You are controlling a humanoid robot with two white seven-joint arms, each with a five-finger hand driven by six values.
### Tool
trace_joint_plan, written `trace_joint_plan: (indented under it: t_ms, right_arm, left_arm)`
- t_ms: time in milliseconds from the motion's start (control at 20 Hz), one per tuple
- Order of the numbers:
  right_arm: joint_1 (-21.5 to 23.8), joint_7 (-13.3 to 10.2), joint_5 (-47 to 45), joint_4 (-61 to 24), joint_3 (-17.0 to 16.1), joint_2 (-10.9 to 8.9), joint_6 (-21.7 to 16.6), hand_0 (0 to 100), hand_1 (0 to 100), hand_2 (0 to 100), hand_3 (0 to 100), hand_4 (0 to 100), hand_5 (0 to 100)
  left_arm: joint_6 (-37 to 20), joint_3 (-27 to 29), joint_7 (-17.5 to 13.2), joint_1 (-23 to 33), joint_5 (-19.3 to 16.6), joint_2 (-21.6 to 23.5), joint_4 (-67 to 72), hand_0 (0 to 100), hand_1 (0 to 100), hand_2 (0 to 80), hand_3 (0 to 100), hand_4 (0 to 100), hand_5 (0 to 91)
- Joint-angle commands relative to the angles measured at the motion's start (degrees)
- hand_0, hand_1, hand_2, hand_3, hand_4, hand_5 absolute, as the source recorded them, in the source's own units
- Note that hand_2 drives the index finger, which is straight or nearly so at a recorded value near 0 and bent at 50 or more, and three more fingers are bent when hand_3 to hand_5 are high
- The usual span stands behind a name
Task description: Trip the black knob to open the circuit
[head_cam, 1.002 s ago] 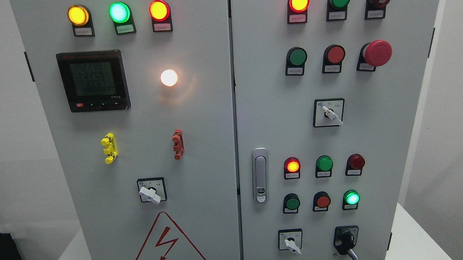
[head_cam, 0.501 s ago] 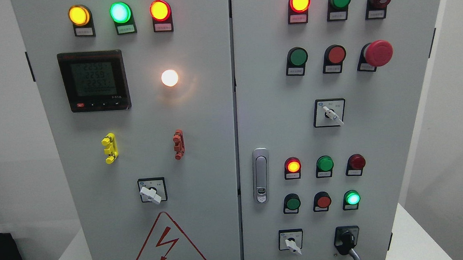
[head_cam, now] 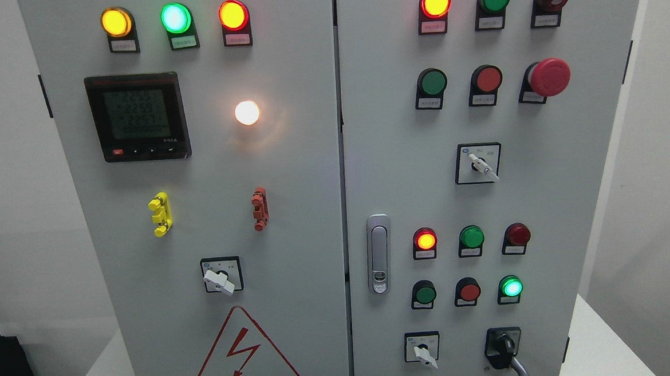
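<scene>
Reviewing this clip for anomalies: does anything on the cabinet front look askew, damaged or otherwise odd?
Nothing looks damaged. The white selector handles sit tilted, which seems to be simply their switch positions. The black knob at the lower right has a grey piece trailing from it past the frame edge; what it is cannot be told.

Bright, even, sharply focused; the white lamp blooms with a warm halo on the grey cabinet, soft shadows under buttons

Black knob low on right cabinet door, with an unidentified grey piece at it.
</scene>
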Motion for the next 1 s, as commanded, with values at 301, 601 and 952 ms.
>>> trace_joint_plan:
  t_ms: [301, 601, 952]
  right_arm:
    - [-0.48, 0.85, 0.04, -0.83, -0.83, 0.22, -0.5, 66, 76, 0, 100, 98, 90]
    - [-0.48, 0.85, 0.04, -0.57, -2.24, 0.22, -0.5, 66, 76, 0, 100, 98, 90]
    - [-0.48, 0.85, -0.66, -0.66, -2.86, 0.22, -0.5, 66, 76, 0, 100, 98, 90]
  left_arm:
    - [-0.01, 0.07, 0.01, -0.14, 0.14, -0.09, -0.01, 12, 39, 0.0, 0, 0, 0.0]
    - [-0.1, 0.07, 0.01, -0.14, 0.14, 0.0, -0.01, 12, 39, 0.0, 0, 0, 0.0]
    - [-0.1, 0.07, 0.01, -0.14, 0.14, 0.0, -0.01, 12, 39, 0.0, 0, 0, 0.0]
